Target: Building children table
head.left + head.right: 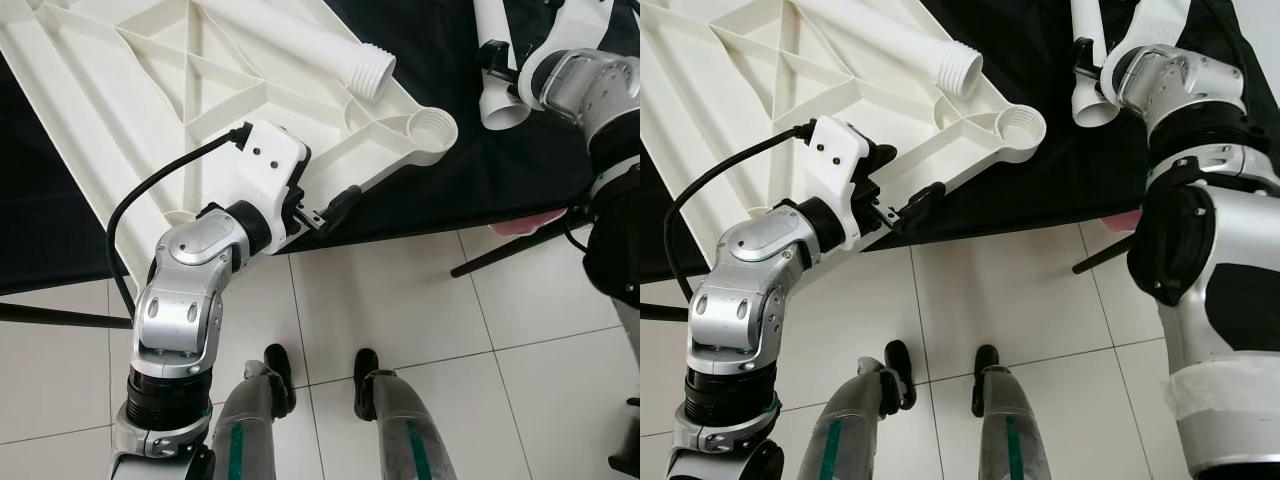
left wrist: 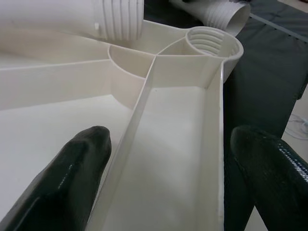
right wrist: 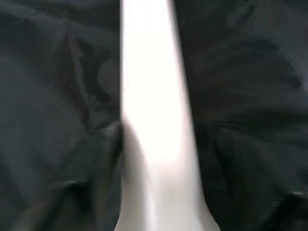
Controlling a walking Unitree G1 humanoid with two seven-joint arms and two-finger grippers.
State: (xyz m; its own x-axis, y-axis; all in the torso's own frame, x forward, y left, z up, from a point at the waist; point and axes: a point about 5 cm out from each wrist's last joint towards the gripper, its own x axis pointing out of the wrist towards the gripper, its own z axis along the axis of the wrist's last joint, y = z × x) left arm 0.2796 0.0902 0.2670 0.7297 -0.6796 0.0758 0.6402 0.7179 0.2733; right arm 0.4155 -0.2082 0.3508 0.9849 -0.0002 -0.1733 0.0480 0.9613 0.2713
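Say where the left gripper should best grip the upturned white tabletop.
Likely the outer edge wall of the tabletop, short of the threaded corner socket. The left gripper comes in from the near edge, open fingers astride that thin upright rim, which fits between them.

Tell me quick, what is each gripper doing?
Left gripper: open, its fingers either side of the tabletop edge wall.
Right gripper: at a white table leg; cannot tell if shut.
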